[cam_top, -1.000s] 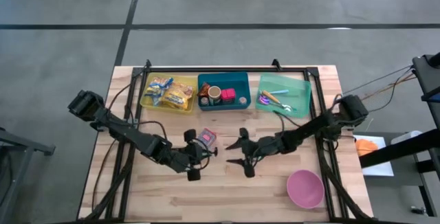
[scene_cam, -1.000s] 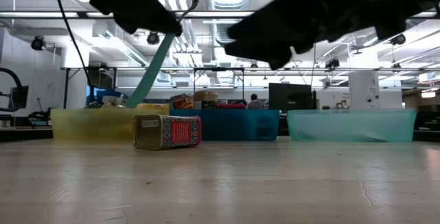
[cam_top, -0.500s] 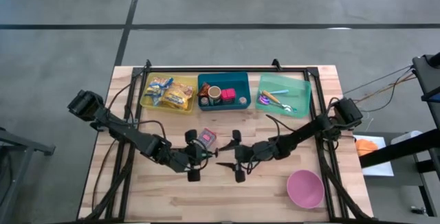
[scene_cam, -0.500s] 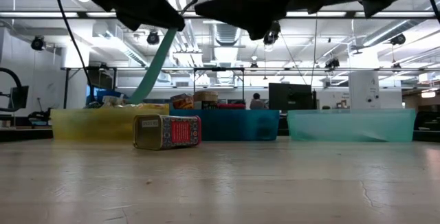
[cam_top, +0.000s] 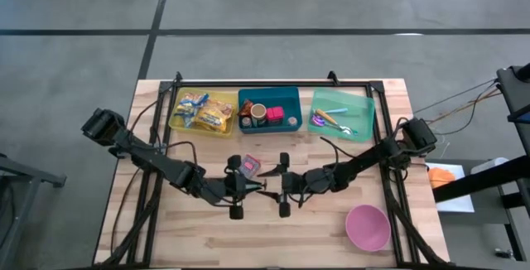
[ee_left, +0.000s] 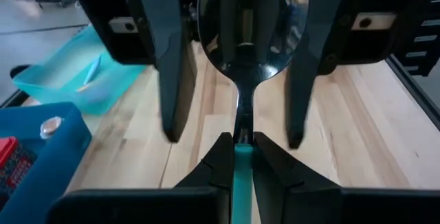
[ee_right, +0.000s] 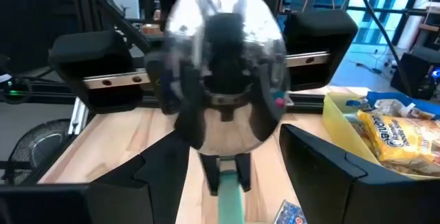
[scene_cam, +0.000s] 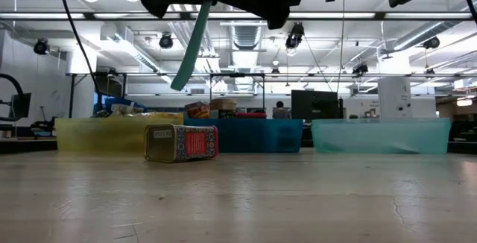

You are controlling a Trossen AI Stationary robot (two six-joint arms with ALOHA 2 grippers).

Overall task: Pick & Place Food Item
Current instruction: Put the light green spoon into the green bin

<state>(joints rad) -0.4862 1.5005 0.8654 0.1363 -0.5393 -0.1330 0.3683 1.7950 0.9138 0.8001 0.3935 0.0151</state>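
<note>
- The task's food item, a small red-and-gold rectangular tin (scene_cam: 181,143) lying on its side, rests on the bare wooden table (cam_top: 166,237) just in front of the teal plastic bin (cam_top: 269,111), at about the 11 o'clock side of the table's middle; nothing touches it.
- Just at its 5 o'clock side in the high view, the left gripper (cam_top: 245,186) is clamped shut on the teal handle of a metal spoon with a shiny bowl (ee_left: 240,38); the left wrist view shows both fingers pressed against the handle.
- In the low view the spoon's teal handle (scene_cam: 191,48) hangs tilted above the table, clear of the tin.
- The right gripper (cam_top: 280,185) faces the left one from the 3 o'clock side, its fingers (ee_left: 172,66) spread apart on either side of the spoon's bowl without closing on it.
- At the table's 12 o'clock edge three bins stand in a row: a yellow plastic bin (cam_top: 203,113) with snack packets, the teal bin with small cans and boxes, and a pale green plastic bin (cam_top: 342,113) with utensils.
- A pink round bowl (cam_top: 367,226) sits near the 5 o'clock corner, well apart from both grippers.
- Open wood runs along the 6 o'clock edge and toward the 7 o'clock corner.
</note>
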